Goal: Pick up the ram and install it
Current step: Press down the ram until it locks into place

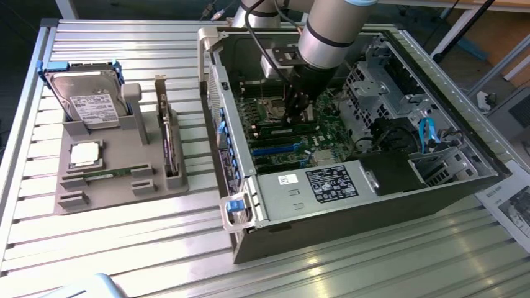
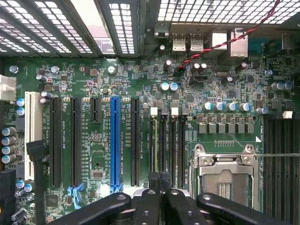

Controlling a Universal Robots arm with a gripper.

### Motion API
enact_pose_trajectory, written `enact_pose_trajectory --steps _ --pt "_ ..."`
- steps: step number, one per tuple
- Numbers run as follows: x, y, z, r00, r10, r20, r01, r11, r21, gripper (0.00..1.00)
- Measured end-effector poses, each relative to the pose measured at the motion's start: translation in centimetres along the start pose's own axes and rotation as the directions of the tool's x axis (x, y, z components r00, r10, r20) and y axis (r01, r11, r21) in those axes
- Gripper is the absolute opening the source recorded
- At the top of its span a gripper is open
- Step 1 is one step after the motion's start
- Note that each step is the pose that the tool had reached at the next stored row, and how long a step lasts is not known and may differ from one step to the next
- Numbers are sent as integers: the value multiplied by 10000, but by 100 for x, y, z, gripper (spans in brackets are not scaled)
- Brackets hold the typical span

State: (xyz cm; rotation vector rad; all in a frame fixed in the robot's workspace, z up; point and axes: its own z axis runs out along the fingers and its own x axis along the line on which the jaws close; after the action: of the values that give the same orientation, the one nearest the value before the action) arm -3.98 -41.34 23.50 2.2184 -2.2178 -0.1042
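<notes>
Strong light glares off the ribbed metal table (image 1: 124, 248), whitening its near corner. Inside the computer case (image 1: 348, 205) it's dimmer, shadowed. The motherboard (image 2: 117, 70) reads evenly lit, sharp.

Silver-grey arm (image 1: 331, 31), black gripper (image 2: 159, 180), screws.

Bench (image 1: 124, 248): we see the parts holder (image 1: 116, 180) toward the exterior view's left, the computer case (image 1: 348, 192) right of it.
Holder: hard drive (image 1: 89, 102) behind, processor (image 1: 85, 154) before it.
Case: the motherboard (image 1: 290, 136) inside, the end effector (image 1: 296, 115) above it.
</notes>
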Motion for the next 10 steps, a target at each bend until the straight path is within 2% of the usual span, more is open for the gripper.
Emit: enact_pose_trajectory --steps 10 --pt "0 -1 15 10000 0 2 0 10000 1 10"
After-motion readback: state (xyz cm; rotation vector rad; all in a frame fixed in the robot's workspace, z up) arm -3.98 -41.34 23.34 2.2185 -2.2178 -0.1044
